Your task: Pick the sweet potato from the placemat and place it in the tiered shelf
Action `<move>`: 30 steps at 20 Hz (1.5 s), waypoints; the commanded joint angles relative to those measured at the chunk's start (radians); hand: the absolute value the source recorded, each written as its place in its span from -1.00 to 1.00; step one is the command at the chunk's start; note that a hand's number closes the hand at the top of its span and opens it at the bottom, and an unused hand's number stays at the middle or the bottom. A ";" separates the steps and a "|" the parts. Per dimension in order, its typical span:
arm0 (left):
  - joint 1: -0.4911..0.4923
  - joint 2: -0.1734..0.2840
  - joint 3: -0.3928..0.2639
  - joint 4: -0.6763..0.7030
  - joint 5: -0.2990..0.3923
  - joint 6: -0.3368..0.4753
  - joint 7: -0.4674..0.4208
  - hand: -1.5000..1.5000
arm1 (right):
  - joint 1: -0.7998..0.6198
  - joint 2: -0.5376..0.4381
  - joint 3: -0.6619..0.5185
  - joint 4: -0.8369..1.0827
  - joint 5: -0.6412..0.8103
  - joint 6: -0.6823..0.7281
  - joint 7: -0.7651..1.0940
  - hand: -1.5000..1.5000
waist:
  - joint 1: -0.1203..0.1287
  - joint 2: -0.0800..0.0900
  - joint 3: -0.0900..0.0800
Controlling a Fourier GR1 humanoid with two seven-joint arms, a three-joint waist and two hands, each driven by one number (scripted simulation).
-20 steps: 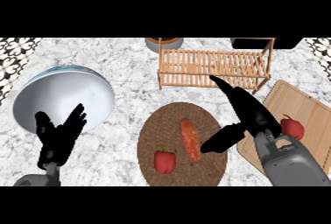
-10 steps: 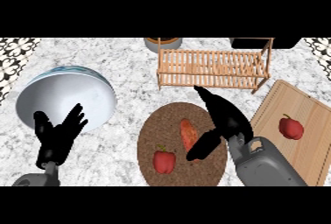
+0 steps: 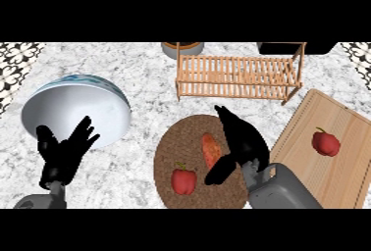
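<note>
An orange sweet potato (image 3: 211,149) lies on the round brown placemat (image 3: 181,142), near its middle. My right hand (image 3: 243,142) hangs over the mat's right side, right beside the sweet potato, fingers straight and pointing away, thumb down by the potato's near end. Whether the hand touches the potato is unclear. The wooden tiered shelf (image 3: 239,76) stands behind the mat, at the back of the counter. My left hand (image 3: 65,153) rests open at the lower left, fingers up.
A red bell pepper (image 3: 183,180) sits on the mat's front part. A second red pepper (image 3: 325,143) lies on the wooden cutting board (image 3: 340,171) at the right. A large white bowl (image 3: 76,109) stands at the left. Two dark containers sit at the back edge.
My right hand has moved left and down from above the cutting board's edge to the mat, ending beside the sweet potato. The left hand has stayed put.
</note>
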 commanded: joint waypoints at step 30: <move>-0.035 -0.075 0.094 0.015 -0.098 -0.063 0.055 0.00 | 0.029 0.146 -0.079 0.447 0.268 -0.186 -0.348 -1.00 | 0.001 0.005 -0.005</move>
